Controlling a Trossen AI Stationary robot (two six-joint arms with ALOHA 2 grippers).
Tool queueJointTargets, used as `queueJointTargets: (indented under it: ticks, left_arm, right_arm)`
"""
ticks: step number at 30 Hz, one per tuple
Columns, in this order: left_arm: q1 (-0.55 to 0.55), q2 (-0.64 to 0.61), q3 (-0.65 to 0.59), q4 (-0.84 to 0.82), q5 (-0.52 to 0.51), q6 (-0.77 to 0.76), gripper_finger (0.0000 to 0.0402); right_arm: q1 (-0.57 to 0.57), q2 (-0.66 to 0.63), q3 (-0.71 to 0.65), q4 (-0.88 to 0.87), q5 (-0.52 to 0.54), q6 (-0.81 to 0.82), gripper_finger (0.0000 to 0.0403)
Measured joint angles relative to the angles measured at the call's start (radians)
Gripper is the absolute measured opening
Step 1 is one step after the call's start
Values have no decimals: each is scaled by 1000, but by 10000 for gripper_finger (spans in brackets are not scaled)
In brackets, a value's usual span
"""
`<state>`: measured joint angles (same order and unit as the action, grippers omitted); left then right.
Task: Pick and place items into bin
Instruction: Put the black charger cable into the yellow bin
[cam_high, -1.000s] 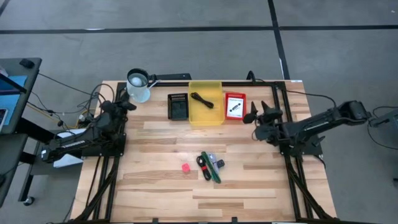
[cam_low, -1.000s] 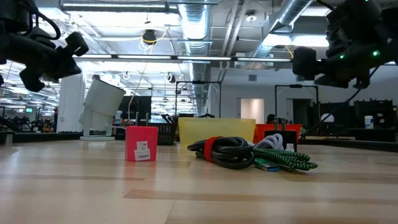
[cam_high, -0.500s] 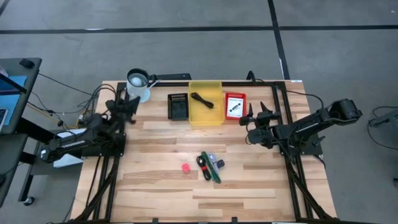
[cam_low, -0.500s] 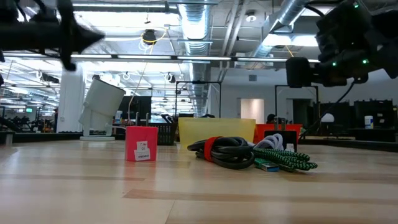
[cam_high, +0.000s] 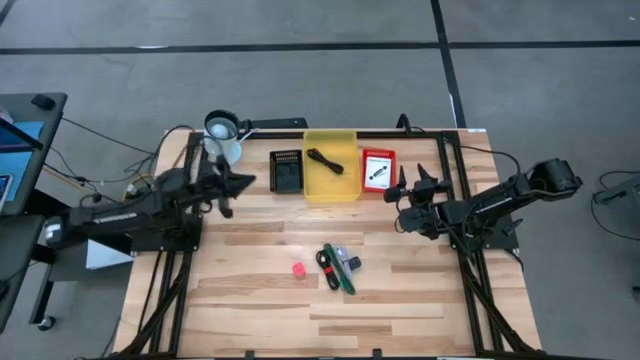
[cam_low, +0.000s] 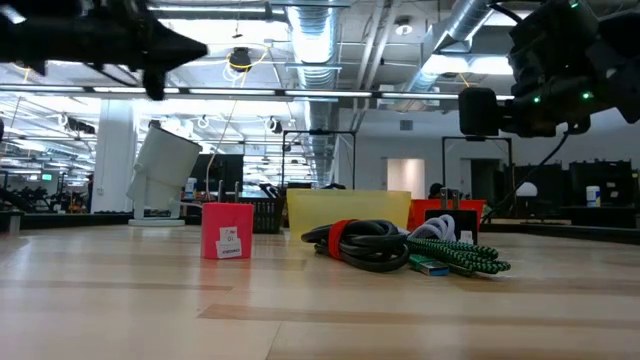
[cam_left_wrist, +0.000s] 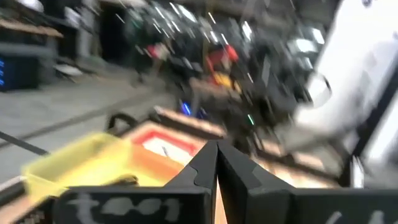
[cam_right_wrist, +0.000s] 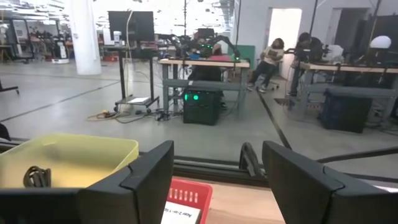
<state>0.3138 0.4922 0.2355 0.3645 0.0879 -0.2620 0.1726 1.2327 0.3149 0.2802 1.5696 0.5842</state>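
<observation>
Bare table (cam_high: 260, 300) surrounds the cable bundle (cam_high: 338, 268); only the pink cube (cam_high: 298, 269) lies nearby.

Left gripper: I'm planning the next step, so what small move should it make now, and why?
Probably swing toward the table's middle and lower over the pink-red cube. The left gripper hangs high above the table, fingers shut and empty, while the cube lies alone on its side, apart from the cable pile. The yellow bin holds one black cable. It should open first.

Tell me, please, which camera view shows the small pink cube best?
The low view: the pink cube stands large and unobstructed, label facing the camera. The high view shows it as a tiny spot. Neither wrist view shows it.
</observation>
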Motion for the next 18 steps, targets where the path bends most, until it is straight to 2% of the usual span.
queueJointTargets:
  ticks: [6,10,18]
  left_arm:
    - [0,280,114,4,159,225,0]
    - [0,417,174,-1,185,395,0]
    - [0,588,324,-76,273,496,0]
  right_arm:
    - [-7,0,0,-1,0,0,240]
    - [-6,0,0,-1,-4,0,240]
    - [-5,0,0,-9,-72,0,240]
